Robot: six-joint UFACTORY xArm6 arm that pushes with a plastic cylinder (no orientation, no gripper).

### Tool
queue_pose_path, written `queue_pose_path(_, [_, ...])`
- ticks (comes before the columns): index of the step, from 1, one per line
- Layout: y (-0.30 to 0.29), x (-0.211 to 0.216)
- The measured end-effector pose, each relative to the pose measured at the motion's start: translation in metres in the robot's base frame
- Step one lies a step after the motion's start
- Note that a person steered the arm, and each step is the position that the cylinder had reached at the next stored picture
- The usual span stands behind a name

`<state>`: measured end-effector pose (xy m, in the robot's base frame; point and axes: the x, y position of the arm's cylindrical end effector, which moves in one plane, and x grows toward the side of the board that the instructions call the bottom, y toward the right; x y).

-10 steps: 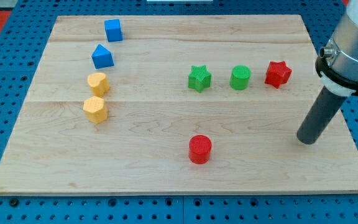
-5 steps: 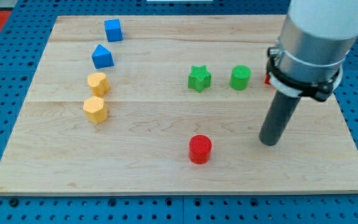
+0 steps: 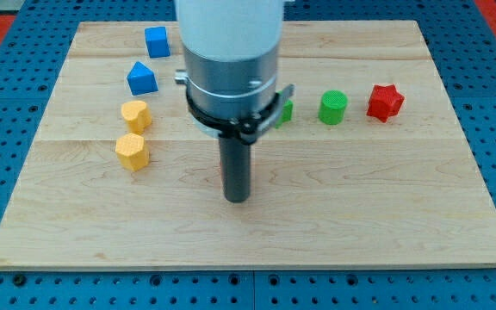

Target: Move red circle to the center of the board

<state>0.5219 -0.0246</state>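
The red circle does not show anywhere in the camera view; the arm's body and rod may hide it. My tip (image 3: 236,197) rests on the wooden board (image 3: 386,198) a little below its middle. The spot to the tip's right holds no block. The nearest visible blocks are the yellow hexagon to the tip's left and the green star.
A blue cube (image 3: 156,41) and a blue wedge-like block (image 3: 142,78) lie at the top left. Two yellow blocks (image 3: 135,114) (image 3: 132,151) lie below them. A green star (image 3: 285,110), partly hidden by the arm, a green circle (image 3: 333,107) and a red star (image 3: 385,102) form a row at the right.
The arm has swept from the board's right edge leftwards to just below the middle. The red circle, earlier at the lower middle, is gone from that spot and out of sight.
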Motion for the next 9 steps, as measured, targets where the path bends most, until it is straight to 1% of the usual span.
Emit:
queue_pose_path(1, [-0.004,-0.004])
queue_pose_path(3, [-0.004,-0.048])
queue_pose_path(4, [-0.004,-0.059])
queue_pose_path(8, [0.017,-0.060])
queue_pose_path(9, [0.019,-0.068])
